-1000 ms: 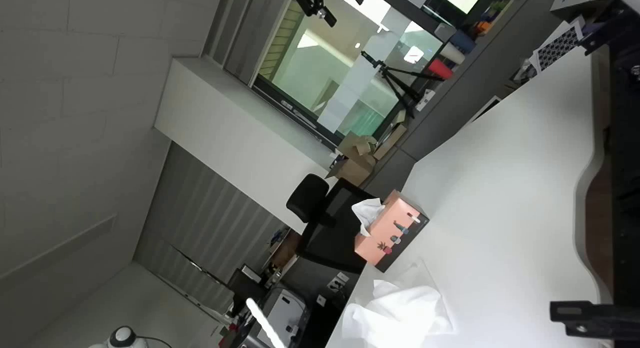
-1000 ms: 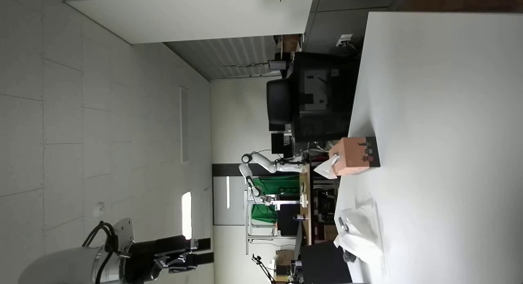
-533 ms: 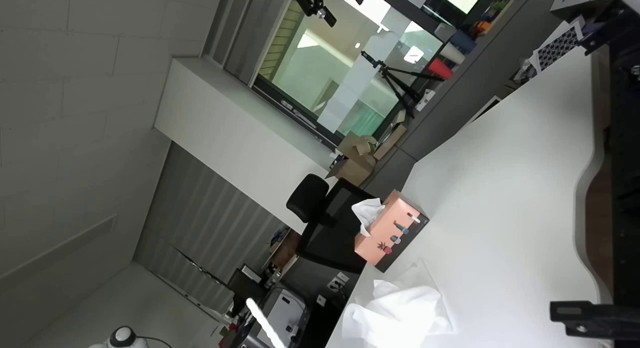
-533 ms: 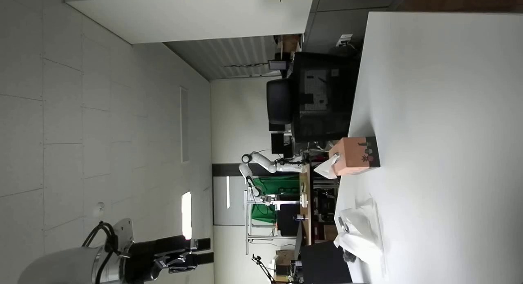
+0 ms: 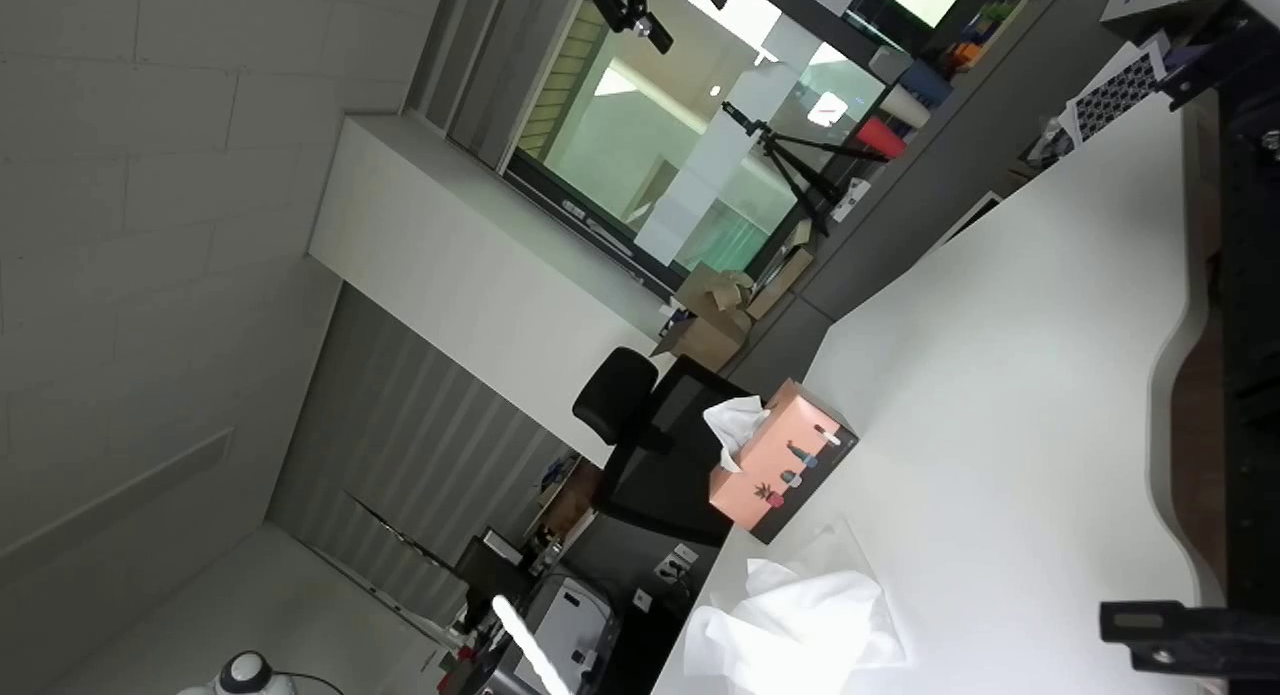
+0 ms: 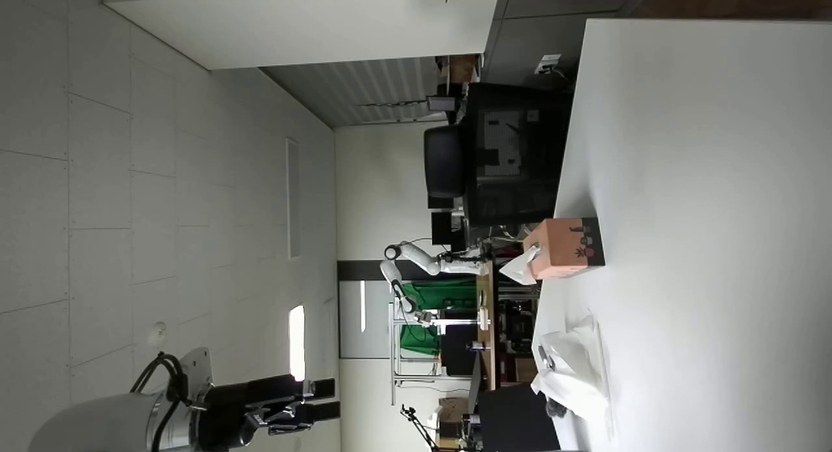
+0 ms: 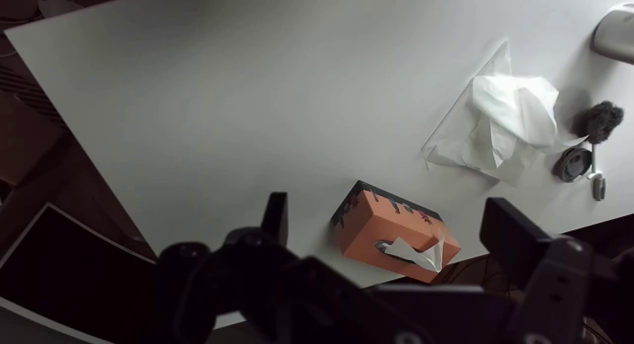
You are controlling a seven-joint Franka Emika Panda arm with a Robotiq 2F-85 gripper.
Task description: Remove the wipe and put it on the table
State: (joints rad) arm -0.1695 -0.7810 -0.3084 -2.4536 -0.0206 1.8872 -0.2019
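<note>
We noted the gripper (image 7: 386, 205) with jaws parted; in an exterior view, the lower edge cropped the wipe (image 5: 800, 630) on the table (image 5: 1000, 425).

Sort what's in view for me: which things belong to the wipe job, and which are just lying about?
For the job:
wipe, poking from the box
table
fingers, apart
white pile, crumpled on the table; perhaps already pulled from the box

Lying about:
dark disc
dark fluffy thing
chair
tripod
</note>
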